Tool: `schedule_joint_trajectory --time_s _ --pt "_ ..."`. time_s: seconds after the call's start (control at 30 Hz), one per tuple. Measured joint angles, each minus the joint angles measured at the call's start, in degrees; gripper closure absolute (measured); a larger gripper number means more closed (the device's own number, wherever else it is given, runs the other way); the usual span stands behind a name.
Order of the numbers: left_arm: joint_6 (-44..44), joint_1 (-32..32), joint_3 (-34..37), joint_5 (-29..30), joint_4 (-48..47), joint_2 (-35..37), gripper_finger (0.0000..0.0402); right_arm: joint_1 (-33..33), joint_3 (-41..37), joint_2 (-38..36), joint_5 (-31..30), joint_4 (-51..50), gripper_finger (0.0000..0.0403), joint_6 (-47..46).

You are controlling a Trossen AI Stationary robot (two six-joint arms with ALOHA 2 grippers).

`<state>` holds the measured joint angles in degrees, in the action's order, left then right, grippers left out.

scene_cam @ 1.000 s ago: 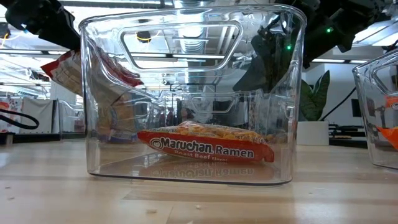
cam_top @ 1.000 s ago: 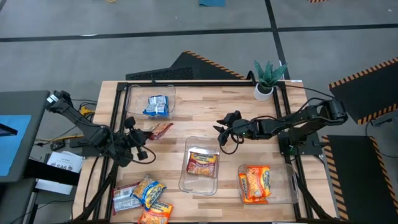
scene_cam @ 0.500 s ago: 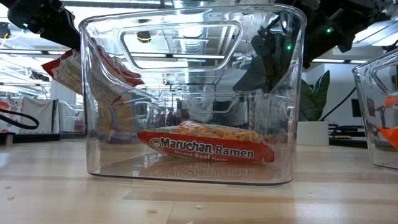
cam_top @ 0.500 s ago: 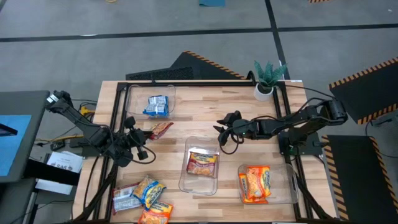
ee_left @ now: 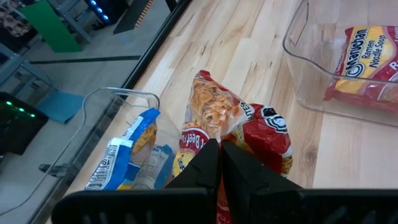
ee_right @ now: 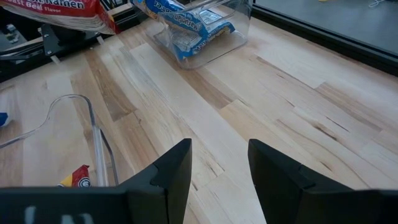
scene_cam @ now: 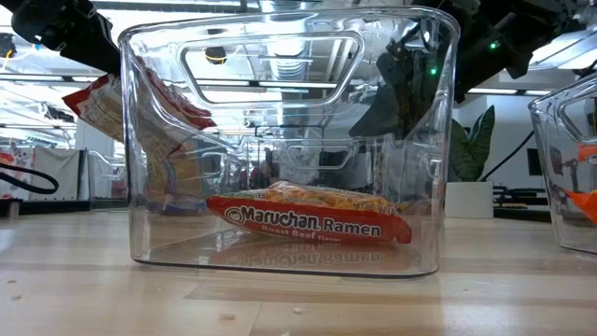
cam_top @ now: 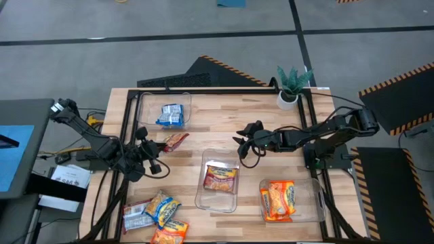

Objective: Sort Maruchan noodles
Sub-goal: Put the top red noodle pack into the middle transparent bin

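My left gripper (cam_top: 161, 144) is shut on a red-brown Maruchan noodles packet (cam_top: 176, 140) over the table's left side. The packet also shows in the left wrist view (ee_left: 249, 127) and the low view (scene_cam: 98, 107). My right gripper (cam_top: 239, 144) hovers open right of centre, with nothing between its fingers (ee_right: 177, 168). A second red-brown packet (cam_top: 221, 177) lies flat in the middle clear bin (cam_top: 201, 196). A blue packet (cam_top: 170, 114) lies in the far-left bin, and orange packets (cam_top: 278, 199) fill the near-right bin. Several loose packets (cam_top: 154, 215) lie at the near left corner. My left gripper pinches the red-brown packet's near end (ee_left: 210, 135) between its two shut fingers. The fingers slant down from the table's left side. The packet sticks out beyond the fingertips, crumpled, and in the low view it hangs tilted, clear of the table.
A potted plant (cam_top: 292, 85) stands at the far right corner. The dark frame rail (cam_top: 203, 90) runs around the table top. Bare wood (cam_top: 224, 122) lies between the far-left bin and my right gripper.
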<state>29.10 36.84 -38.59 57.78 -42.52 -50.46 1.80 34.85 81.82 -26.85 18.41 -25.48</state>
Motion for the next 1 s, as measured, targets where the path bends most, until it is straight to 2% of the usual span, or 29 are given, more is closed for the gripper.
schedule_joint_trajectory --time_s 0.2,0.37,0.47,0.6,0.73,0.87,1.0 --pt "0.00 0.00 0.00 1.04 0.00 0.00 0.0401 0.00 0.00 0.00 0.00 0.02 0.0221 -0.01" --pt "-1.78 -0.02 0.00 6.69 1.80 0.00 0.0401 0.00 0.00 0.00 0.00 0.04 0.0221 -0.15" --pt "-6.91 -0.02 0.00 9.37 7.65 0.00 0.0401 0.00 0.00 0.00 0.00 0.04 0.0221 -0.15" --pt "-17.46 -0.02 0.45 8.82 20.17 0.00 0.0401 -0.01 0.00 0.00 0.00 0.04 0.0221 -0.12" --pt "-30.53 -0.02 2.51 2.18 36.84 -0.35 0.0401 0.00 0.00 0.00 0.00 0.04 0.0221 -0.10" --pt "-42.64 -0.59 6.69 -10.73 56.41 -0.33 0.0401 -0.01 0.00 0.00 0.00 0.04 0.0221 -0.08" --pt "-47.71 -1.66 10.24 -24.05 69.56 -0.31 0.0401 -0.01 0.00 0.00 0.00 0.05 0.0221 -0.01"
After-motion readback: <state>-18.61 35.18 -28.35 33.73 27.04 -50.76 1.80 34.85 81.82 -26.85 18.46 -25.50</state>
